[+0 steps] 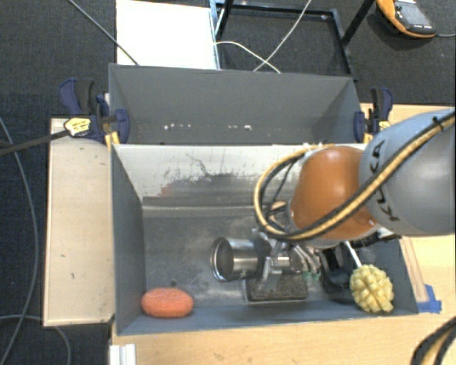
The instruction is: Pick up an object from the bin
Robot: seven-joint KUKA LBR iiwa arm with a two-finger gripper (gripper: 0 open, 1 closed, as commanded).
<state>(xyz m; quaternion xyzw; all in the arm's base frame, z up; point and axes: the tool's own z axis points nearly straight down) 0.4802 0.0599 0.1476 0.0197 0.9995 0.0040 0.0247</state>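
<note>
Dark, coarse carpet (43, 43) across the floor, crossed at the view's left by thin grey cables (35, 142). At the top, a black metal frame (278, 9) standing on that carpet, with a white cable (281, 39) looping down through it. Pale wooden tabletop (285, 349) along the bottom and right edges, all under soft, even indoor light.

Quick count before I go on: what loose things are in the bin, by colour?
Orange: 1, oval lump, front left.
Silver: 1, metal cup on its side, mid-bin.
Dark: 1, flat block by the front wall.
Yellow: 1, knobbly lump, front right.
Total: 4 in view; the arm may hide more.
</note>
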